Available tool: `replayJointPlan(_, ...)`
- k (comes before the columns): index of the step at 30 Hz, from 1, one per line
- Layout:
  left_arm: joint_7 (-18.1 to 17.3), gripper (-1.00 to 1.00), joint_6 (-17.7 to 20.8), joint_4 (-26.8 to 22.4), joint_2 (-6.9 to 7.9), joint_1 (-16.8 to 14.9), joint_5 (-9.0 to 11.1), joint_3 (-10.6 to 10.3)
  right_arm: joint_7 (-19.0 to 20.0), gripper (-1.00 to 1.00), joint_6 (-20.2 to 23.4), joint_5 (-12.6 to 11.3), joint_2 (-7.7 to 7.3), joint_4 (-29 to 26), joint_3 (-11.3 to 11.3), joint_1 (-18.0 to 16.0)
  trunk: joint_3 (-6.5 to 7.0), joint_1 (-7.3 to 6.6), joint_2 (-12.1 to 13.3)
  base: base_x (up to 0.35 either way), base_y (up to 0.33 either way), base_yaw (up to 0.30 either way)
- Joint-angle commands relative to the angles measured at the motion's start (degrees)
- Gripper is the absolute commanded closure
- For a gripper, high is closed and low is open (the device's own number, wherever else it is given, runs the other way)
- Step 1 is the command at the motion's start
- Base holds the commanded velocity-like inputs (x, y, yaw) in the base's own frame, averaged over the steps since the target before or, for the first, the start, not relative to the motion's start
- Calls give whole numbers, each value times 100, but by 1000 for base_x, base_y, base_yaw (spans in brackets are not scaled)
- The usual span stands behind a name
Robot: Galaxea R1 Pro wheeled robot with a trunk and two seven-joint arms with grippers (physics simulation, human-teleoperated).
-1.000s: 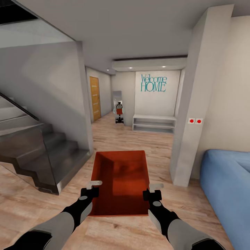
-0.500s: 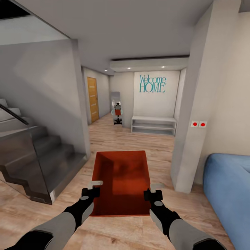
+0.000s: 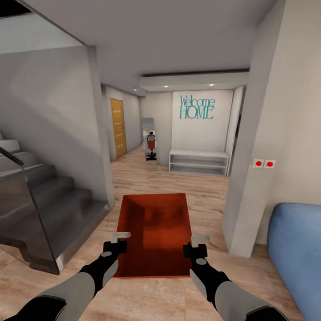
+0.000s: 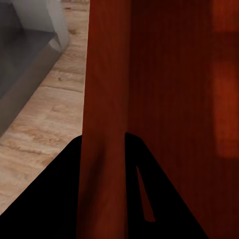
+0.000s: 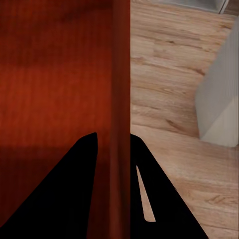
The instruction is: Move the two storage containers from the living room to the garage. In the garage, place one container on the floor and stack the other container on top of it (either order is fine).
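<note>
- An orange-red storage container (image 3: pixel 155 234) is held above the pale wood-plank floor (image 3: pixel 178 183), in front of the robot, with its open top up.
- The left gripper (image 3: pixel 117 240) has its jaws pinching the left wall of the container about midway along it; in the left wrist view the thin wall (image 4: pixel 104 99) passes between the two dark fingers.
- The right gripper (image 3: pixel 196 244) pinches the right wall in the same way, one finger inside and one outside (image 5: pixel 119 99).
- A grey staircase (image 3: pixel 40 209) is on the left and a blue sofa (image 3: pixel 296 249) on the right.
- Ahead, a white wall carries the teal words "Welcome HOME" (image 3: pixel 196 107) above a low white shelf (image 3: pixel 199 161).
</note>
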Motion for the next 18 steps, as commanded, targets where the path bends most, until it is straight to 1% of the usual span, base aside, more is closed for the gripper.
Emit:
replayJointPlan(1,515,100,-181,-14,106,-7,116,334,-119,100,-39,-99,-336,21,-247,0,-1,5,-2,324,0,0)
replayJointPlan(12,514,100,-181,-14,106,-7,117,334,-119,100,-45,-97,-338,21,-247,0,-1,5,-2,324,0,-2)
replayJointPlan(14,514,100,-181,-14,106,-7,117,334,-137,100,-45,-98,-330,21,-247,-1,-1,5,-2,324,0,-148)
replayJointPlan(18,516,100,-181,-14,106,-7,117,334,-167,100,-45,-102,-328,21,-247,1,-1,5,-2,324,0,-249)
